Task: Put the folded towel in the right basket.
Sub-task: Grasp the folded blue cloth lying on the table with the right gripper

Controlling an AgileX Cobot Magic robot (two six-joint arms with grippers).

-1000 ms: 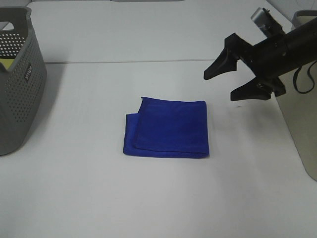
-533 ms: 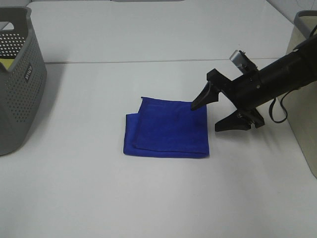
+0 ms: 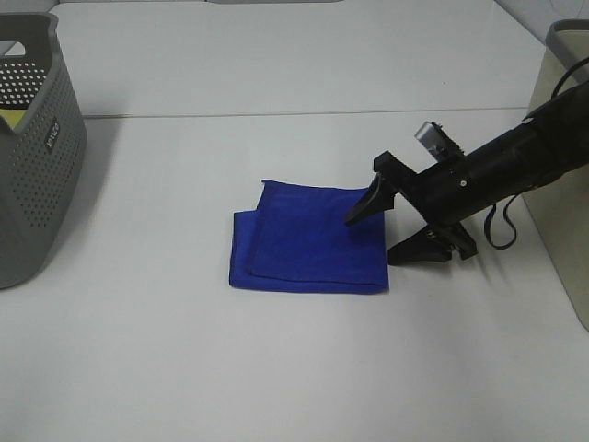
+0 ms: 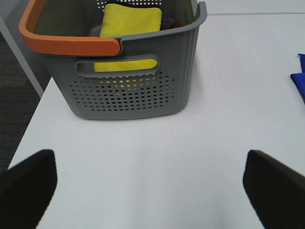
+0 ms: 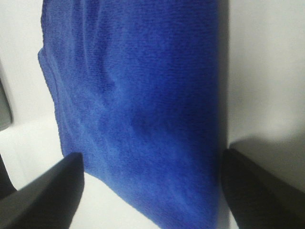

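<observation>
- Blue folded cloth towel [image 3: 308, 239]: lies flat near the middle of the white table [image 3: 276, 368] in the high view. It is roughly square, and a lower layer shows as a narrow strip along its 9 o'clock edge. It lies outside both baskets.
- Black right claw [image 3: 371, 241]: sits at the towel's 3 o'clock edge, reaching in from 3 o'clock on a black arm. Its jaws are spread wide and grip nothing. One fingertip is over the towel near its 2 o'clock corner. The other is over bare table just beyond the 4 o'clock corner. Whether either tip touches cannot be told.
- Right wrist view: the towel fills the space between the two dark fingers [image 5: 43, 195], with its folded edge running beside bare table.
- Pale smooth-walled right basket [image 3: 563, 249]: stands at 3 o'clock in the high view, cut by the frame edge and well apart from the towel. The black arm crosses in front of it.
- Grey perforated plastic basket [image 3: 37, 157]: stands at 9 o'clock in the high view, well apart from the towel. The left wrist view shows its orange handle [image 4: 66, 43] and a yellow folded cloth [image 4: 131, 21] inside.
- Black left claw [image 4: 150, 191]: its jaws are wide apart with nothing between them, over bare table and facing the grey basket.
</observation>
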